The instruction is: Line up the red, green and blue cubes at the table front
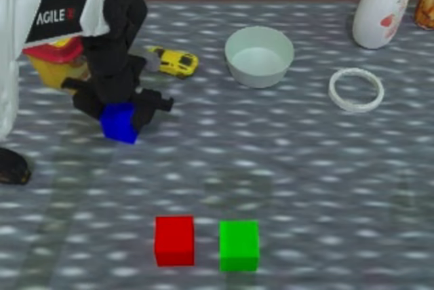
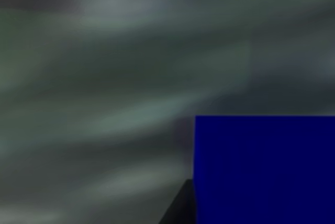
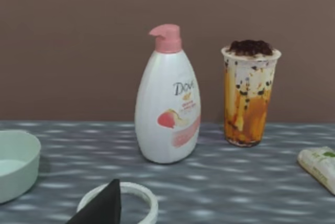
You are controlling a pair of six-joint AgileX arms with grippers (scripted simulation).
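My left gripper (image 1: 127, 112) is shut on the blue cube (image 1: 119, 126) at the left of the table (image 1: 305, 168), a little behind its middle. In the left wrist view the blue cube (image 2: 264, 169) fills one corner, with a dark finger (image 2: 180, 208) against its side. At the table front the red cube (image 1: 174, 240) and the green cube (image 1: 239, 244) rest side by side with a small gap, the red one on the left. My right arm is outside the top view. One dark finger (image 3: 104, 205) of its gripper shows, with nothing held.
A yellow toy car (image 1: 175, 61), a pale bowl (image 1: 259, 55) and a white ring (image 1: 356, 89) lie across the back. A pump bottle (image 1: 383, 5) and a drink cup (image 3: 250, 96) stand at the back right. A red and yellow object (image 1: 54, 59) sits behind my left arm.
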